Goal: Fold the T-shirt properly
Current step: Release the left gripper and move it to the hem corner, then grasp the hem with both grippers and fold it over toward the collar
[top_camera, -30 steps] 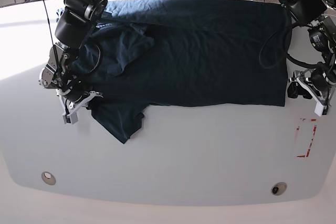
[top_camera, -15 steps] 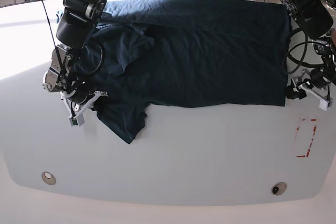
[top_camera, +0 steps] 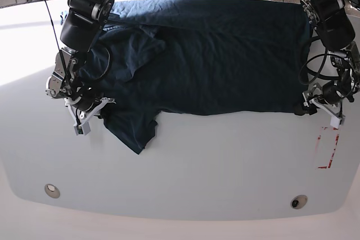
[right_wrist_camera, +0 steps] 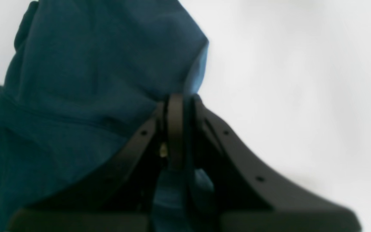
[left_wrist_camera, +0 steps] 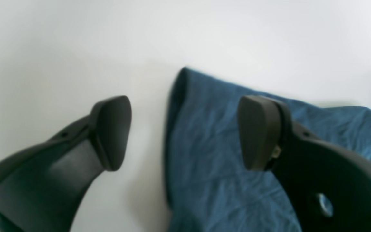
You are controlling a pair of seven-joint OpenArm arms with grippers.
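Note:
The dark navy T-shirt (top_camera: 214, 54) lies spread across the back half of the white table (top_camera: 202, 161), with one sleeve (top_camera: 135, 130) hanging toward the front at the left. My right gripper (top_camera: 89, 115) is at that left edge. In the right wrist view it (right_wrist_camera: 176, 103) is shut on a fold of the T-shirt (right_wrist_camera: 85, 80). My left gripper (top_camera: 319, 108) sits at the shirt's front right corner. In the left wrist view it (left_wrist_camera: 185, 132) stands partly open, one finger (left_wrist_camera: 259, 132) over the cloth (left_wrist_camera: 211, 161) and the other finger (left_wrist_camera: 111, 132) over bare table.
A red tape rectangle (top_camera: 328, 148) marks the table just in front of my left gripper. Two round fittings (top_camera: 52, 190) (top_camera: 298, 201) sit near the front edge. Cables and stands crowd the back edge behind the shirt.
My left gripper has opened further and come down toward the shirt's front right corner. The right gripper stays shut on the cloth, shifted only slightly.

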